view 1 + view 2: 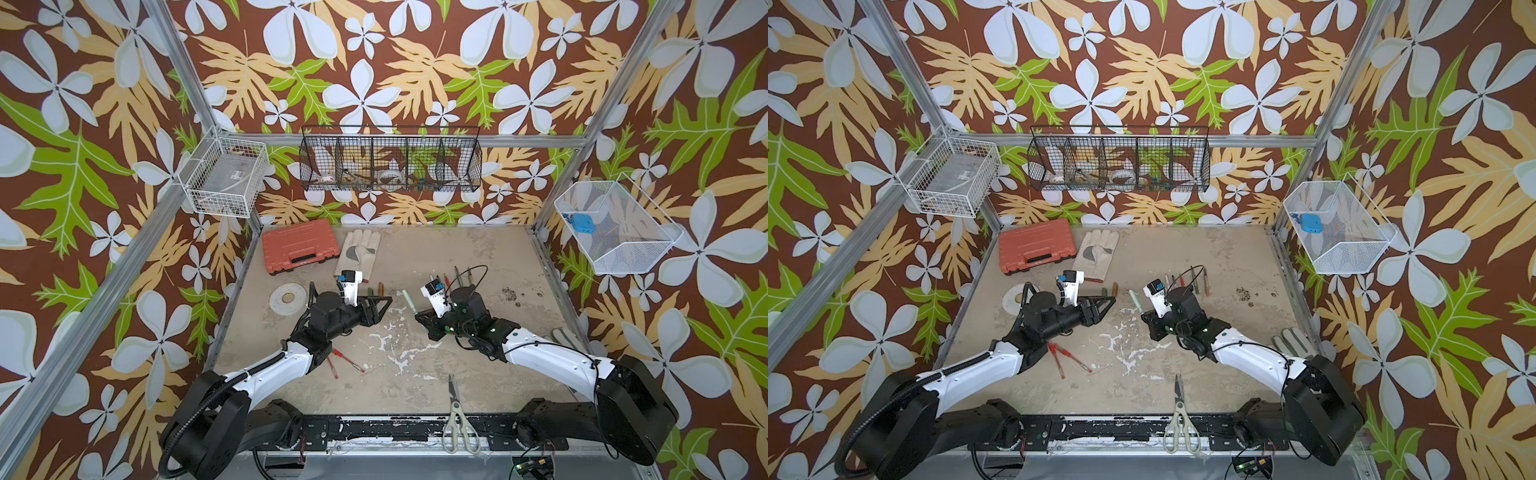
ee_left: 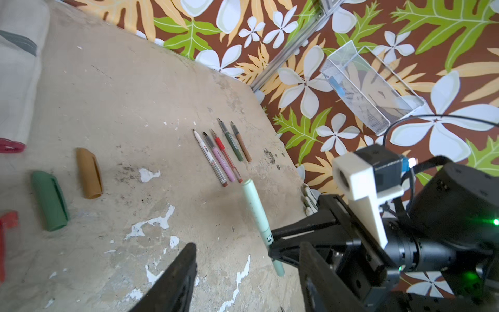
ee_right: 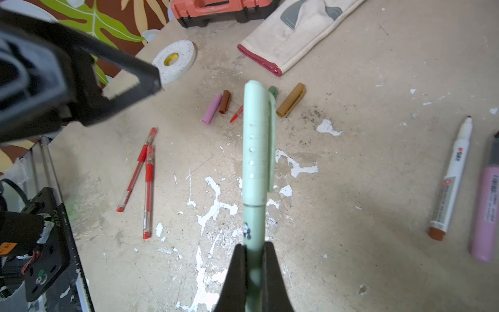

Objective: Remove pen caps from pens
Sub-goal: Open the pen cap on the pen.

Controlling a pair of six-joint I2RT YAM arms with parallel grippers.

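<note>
Plastic, pale green: pen pinched at barrel by right gripper. Cap on, long axis running to 11 o'clock in a top view. Left gripper spread, empty, near cap's 9 o'clock; likely the puller.

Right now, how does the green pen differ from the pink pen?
The green pen is clamped in the right gripper, off the table; the pink pen lies on it. The green pen is capped; the pink pen's tip is bare. Both are slim pastel pens.
</note>
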